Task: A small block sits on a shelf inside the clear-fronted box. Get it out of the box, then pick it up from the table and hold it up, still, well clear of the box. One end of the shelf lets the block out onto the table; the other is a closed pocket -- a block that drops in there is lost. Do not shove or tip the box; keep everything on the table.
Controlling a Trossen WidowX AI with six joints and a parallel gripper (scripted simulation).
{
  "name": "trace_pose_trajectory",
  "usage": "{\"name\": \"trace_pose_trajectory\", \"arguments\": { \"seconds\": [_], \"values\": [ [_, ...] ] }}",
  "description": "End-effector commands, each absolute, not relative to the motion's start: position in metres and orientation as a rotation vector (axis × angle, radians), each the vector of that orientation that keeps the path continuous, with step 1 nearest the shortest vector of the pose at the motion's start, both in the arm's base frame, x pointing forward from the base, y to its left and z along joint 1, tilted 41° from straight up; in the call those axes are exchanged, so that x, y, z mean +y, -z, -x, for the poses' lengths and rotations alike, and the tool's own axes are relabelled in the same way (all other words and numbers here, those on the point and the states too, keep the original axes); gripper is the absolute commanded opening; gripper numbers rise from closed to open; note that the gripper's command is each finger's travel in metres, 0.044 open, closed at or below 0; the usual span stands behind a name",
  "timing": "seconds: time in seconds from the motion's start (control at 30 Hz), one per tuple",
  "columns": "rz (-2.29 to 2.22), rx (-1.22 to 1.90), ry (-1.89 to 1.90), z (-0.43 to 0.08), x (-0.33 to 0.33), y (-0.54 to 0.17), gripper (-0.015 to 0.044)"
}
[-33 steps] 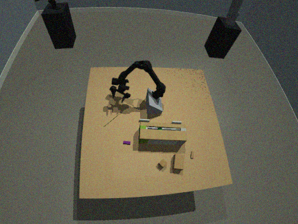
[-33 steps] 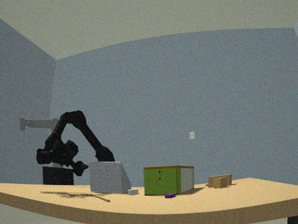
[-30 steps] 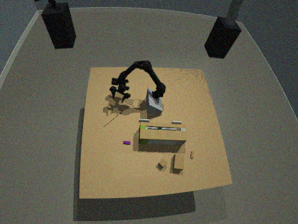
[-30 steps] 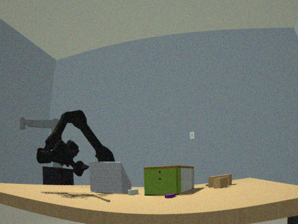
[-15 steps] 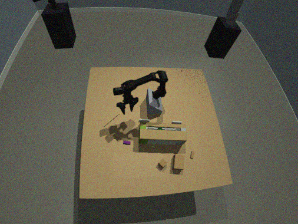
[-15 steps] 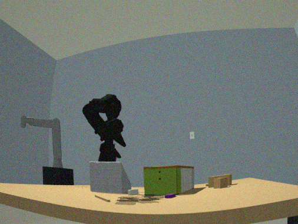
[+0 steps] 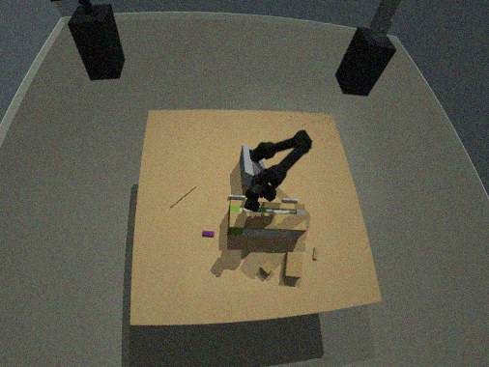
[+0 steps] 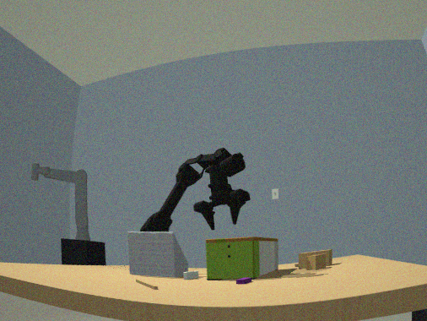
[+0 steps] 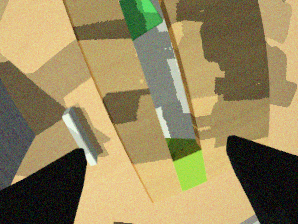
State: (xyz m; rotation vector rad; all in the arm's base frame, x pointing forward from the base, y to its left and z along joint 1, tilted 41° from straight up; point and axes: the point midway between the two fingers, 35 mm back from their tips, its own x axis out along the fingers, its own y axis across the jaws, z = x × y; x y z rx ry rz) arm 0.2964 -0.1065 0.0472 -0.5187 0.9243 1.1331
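Note:
The box [image 7: 271, 222] [image 8: 232, 259] [image 9: 115, 65] stands upright on the table, with a green end wall, a wooden top and a long slot in that top. A green piece [image 7: 262, 211] [image 9: 142, 17] shows in the slot, away from the lime-coloured end; it may be the small block, but I cannot tell for certain. The shelf's open end and pocket cannot be made out. My gripper [image 7: 252, 208] [image 8: 224, 225] [image 9: 157, 151] is open and empty, pointing down above the box top, near the green end, with its fingers on either side of the slot in the wrist view.
A purple bar [image 7: 208, 234] [image 8: 244, 280] lies off the green end. A thin stick [image 7: 184, 197] [image 8: 147, 284] lies farther out. White bars [image 7: 237, 197] [image 7: 290, 200] lie between box and grey arm base [image 8: 149, 253]. Wooden blocks [image 7: 294, 266] [image 7: 265, 271] stand on the box's other side.

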Motion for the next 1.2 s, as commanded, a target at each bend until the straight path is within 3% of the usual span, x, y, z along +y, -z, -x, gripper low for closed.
{"name": "trace_pose_trajectory", "arguments": {
  "seconds": [0.0,0.17,1.17],
  "values": [
    [0.656,0.974,-1.225,-0.294,-0.062,-0.075,0.04],
    [0.845,0.995,-1.307,-0.285,-0.015,-0.107,0.04],
    [0.853,0.995,-1.309,-0.288,0.014,-0.081,0.04]
  ]
}}
